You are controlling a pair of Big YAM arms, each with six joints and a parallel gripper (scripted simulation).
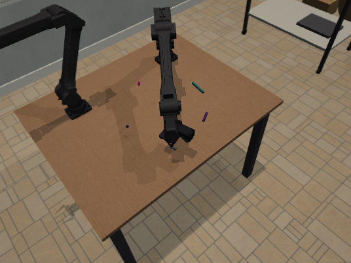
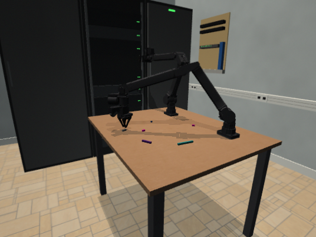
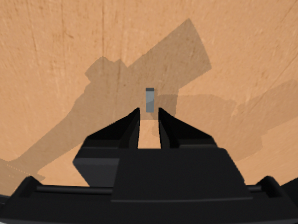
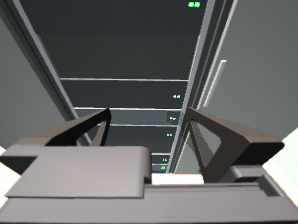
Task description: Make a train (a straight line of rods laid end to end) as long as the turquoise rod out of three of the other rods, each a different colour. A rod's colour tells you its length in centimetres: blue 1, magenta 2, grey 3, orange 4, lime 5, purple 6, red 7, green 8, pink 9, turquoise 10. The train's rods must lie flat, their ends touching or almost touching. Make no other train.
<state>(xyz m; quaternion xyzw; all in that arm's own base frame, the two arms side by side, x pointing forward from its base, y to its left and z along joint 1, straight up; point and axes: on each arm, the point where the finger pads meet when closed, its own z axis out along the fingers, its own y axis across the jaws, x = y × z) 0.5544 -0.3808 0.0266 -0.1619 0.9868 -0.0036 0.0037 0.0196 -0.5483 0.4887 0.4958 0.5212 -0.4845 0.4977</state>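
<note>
1 grey rod (image 1: 173, 148) (image 2: 124, 129) (image 3: 150, 100) lies below the left pincer (image 1: 171, 144) (image 2: 125, 127) (image 3: 149, 112), slightly open, holding nothing.

Turquoise rod (image 1: 198, 87) (image 2: 185, 142), purple rod (image 1: 205, 116) (image 2: 147, 141) lie apart

The top view looks steeply down from above the brown wooden tabletop (image 1: 108, 203) (image 2: 206, 165); the exterior view, lower, looks across the same tabletop toward black cabinets. The left wrist view faces down at it closely; the right wrist view faces the cabinets (image 2: 44, 88) (image 4: 115, 55).

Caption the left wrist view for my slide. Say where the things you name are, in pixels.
Left gripper (image 3: 149, 111), fingers slightly parted, above the table beside a grey rod (image 3: 150, 100) lying flat.
</note>
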